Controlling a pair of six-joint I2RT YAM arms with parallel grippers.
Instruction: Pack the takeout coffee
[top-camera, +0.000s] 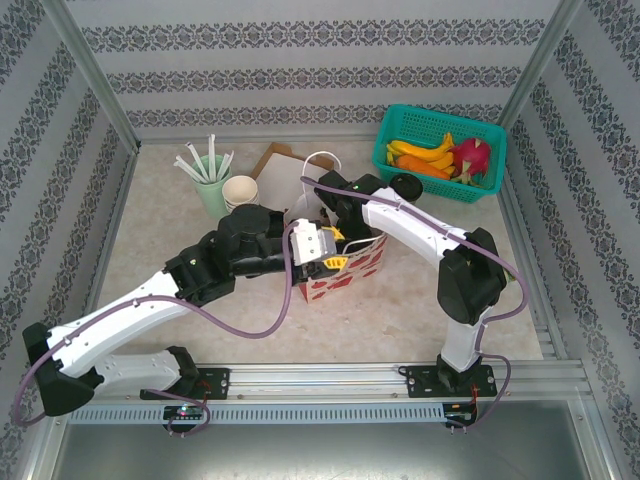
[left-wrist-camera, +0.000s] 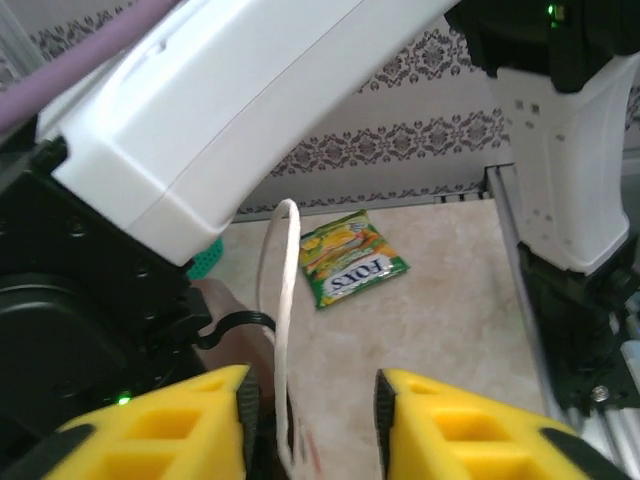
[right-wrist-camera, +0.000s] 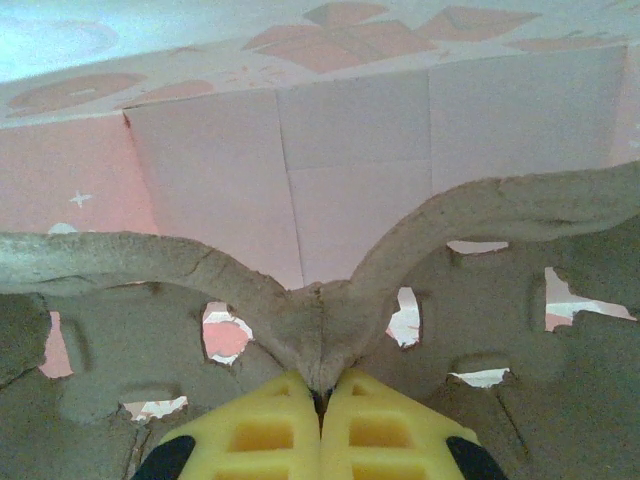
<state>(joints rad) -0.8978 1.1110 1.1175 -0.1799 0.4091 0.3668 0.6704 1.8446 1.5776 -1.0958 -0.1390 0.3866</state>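
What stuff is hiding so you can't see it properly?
- Bag inside: top view, both arms cover its opening.
- Pulp carrier pockets: right wrist view, its own ridge and the right end effector block them.
- Bag handle lower end: left wrist view, runs off the bottom edge between the left end effector fingers.
- Snack packet small print: left wrist view, too blurry to read.

This is a staged robot test cell, not a real café. Damask-banded wallpaper panels (top-camera: 300, 60) close in three sides, and aluminium frame posts (top-camera: 95, 75) climb the corners. Two robot arms (top-camera: 130, 310) are bolted to a slotted metal rail (top-camera: 320, 376) at the bottom edge of a marbled tabletop (top-camera: 400, 310).
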